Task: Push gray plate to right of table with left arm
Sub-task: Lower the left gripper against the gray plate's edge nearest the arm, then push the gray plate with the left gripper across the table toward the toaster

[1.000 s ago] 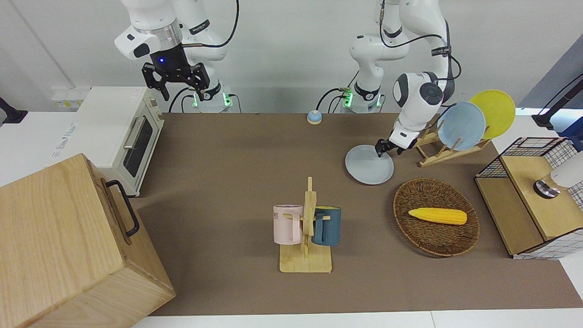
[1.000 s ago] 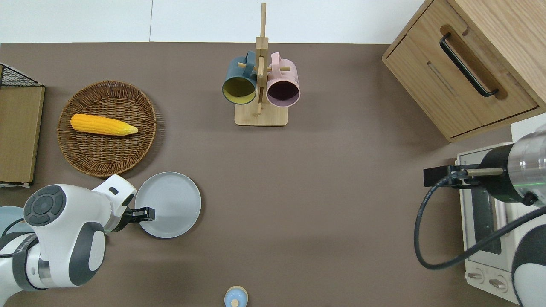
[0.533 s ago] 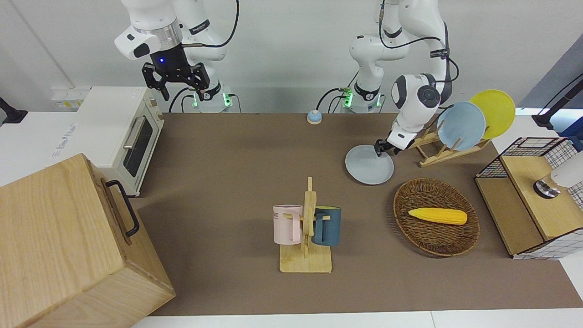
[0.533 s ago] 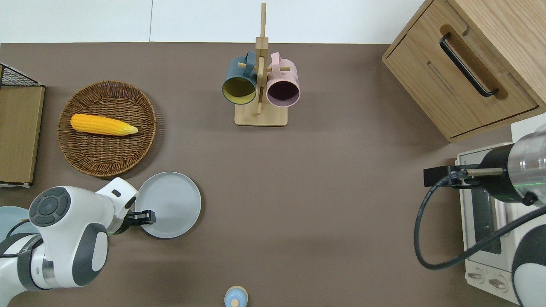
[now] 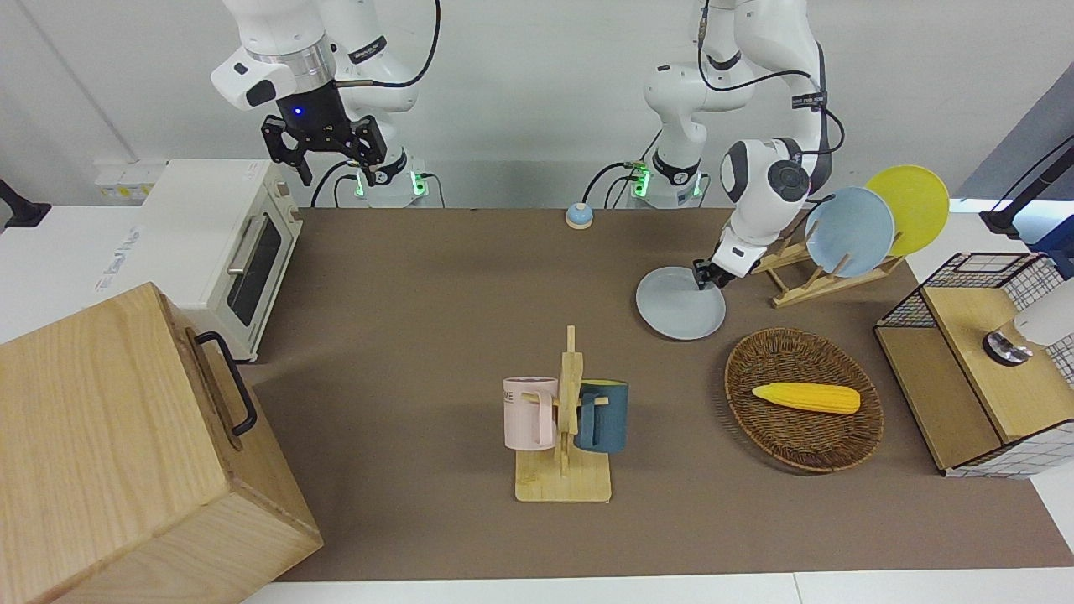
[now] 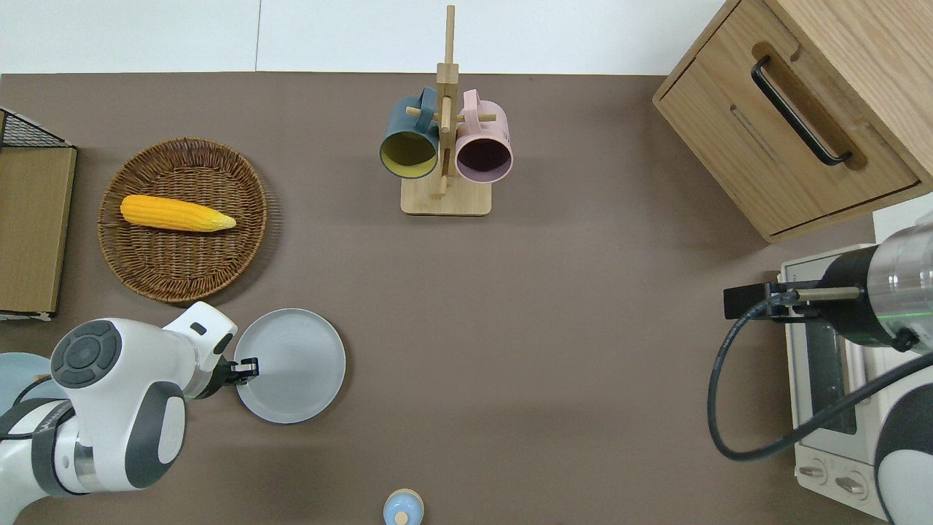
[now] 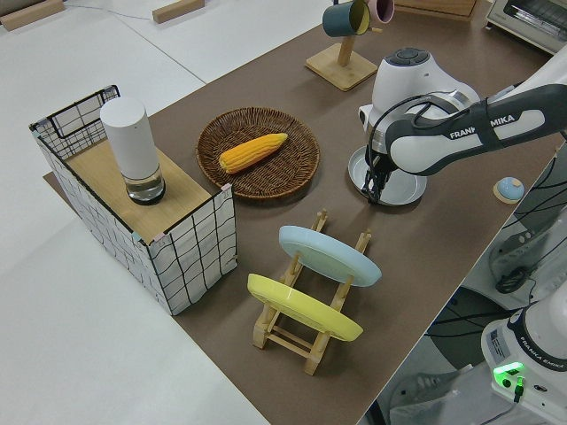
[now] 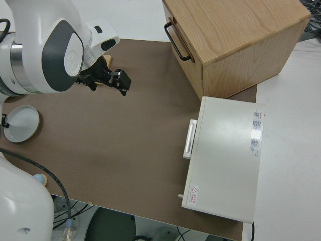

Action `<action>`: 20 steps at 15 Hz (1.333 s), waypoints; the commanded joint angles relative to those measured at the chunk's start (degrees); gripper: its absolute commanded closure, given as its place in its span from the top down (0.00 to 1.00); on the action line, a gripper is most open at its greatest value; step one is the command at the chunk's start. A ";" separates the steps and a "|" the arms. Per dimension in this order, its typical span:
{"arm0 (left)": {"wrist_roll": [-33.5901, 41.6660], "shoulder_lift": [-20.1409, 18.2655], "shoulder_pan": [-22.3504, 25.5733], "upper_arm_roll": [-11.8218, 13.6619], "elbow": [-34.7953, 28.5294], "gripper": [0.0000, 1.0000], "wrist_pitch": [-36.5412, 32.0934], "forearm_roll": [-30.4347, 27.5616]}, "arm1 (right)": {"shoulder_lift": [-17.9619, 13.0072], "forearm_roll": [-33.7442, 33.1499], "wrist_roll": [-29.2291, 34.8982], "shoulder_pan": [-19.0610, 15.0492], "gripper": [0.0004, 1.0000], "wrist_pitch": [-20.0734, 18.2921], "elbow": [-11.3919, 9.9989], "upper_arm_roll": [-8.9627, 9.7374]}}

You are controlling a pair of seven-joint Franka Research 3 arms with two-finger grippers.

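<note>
Left gripper (image 6: 246, 367) low at the gray plate (image 6: 290, 365), fingertips on its rim at the left arm's end; finger gap looks narrow, can't tell for sure. Plate flat on the table (image 6: 554, 350), nearer the robots than the wicker basket (image 6: 182, 219). Right arm parked.

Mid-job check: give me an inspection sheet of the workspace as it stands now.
Surface: table, brown top.
Job's things: gray plate flat on the table, nearer to the robots than the wicker basket.
Clutter: corn in the basket; mug stand; plate rack; toaster oven; wooden box; wire crate.
Grippers: left gripper at the plate's rim; right arm parked.
Cables: black cables on the right arm.
Surroundings: wooden blocks, a black stand and a blue object seen.
</note>
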 commanded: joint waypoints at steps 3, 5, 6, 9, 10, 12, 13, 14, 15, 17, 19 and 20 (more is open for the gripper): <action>-2.22 0.37 -0.57 -0.17 -1.00 0.02 1.75 0.54 | -1.57 1.23 0.59 -1.40 1.00 0.01 -1.56 0.83; -4.33 0.46 -0.75 -0.70 -1.00 0.01 1.75 -0.25 | -1.57 1.23 0.67 -1.40 1.00 0.01 -1.56 0.83; -4.68 0.54 -0.84 -0.96 -1.00 0.00 1.75 -0.34 | -1.57 1.23 0.59 -1.40 1.00 0.01 -1.56 0.83; -5.21 0.72 -1.27 -1.75 -1.00 0.00 1.75 -2.62 | -1.57 1.23 0.59 -1.40 1.00 0.01 -1.56 0.83; -5.30 0.90 -1.89 -2.36 -1.00 0.00 1.75 -3.85 | -1.57 1.23 0.59 -1.40 1.00 0.01 -1.56 0.83; -7.40 1.25 -2.16 -4.29 -1.00 0.00 1.75 -5.26 | -1.57 1.23 0.59 -1.40 1.00 0.01 -1.56 0.83; -8.28 1.25 -2.33 -4.82 -1.00 0.00 1.84 -5.27 | -1.57 1.23 0.59 -1.40 1.00 -0.07 -1.56 0.83; -8.99 1.25 -2.51 -5.00 -1.00 0.00 1.75 -5.35 | -1.57 1.23 0.59 -1.40 1.00 0.01 -1.56 0.83; -9.34 1.25 -2.94 -5.26 -1.00 0.00 1.75 -5.79 | -1.57 1.23 0.59 -1.40 1.00 0.01 -1.56 0.83; -9.52 1.34 -3.12 -6.40 -0.92 0.00 1.84 -7.72 | -1.57 1.23 0.59 -1.40 1.00 0.01 -1.56 0.83; -11.62 1.34 -3.21 -7.98 -0.92 0.00 1.84 -8.69 | -1.57 1.23 0.59 -1.40 1.00 -0.07 -1.56 0.83; -13.28 1.34 -3.21 -9.04 -1.00 0.00 2.01 -8.69 | -1.57 1.23 0.59 -1.40 1.00 0.01 -1.56 0.83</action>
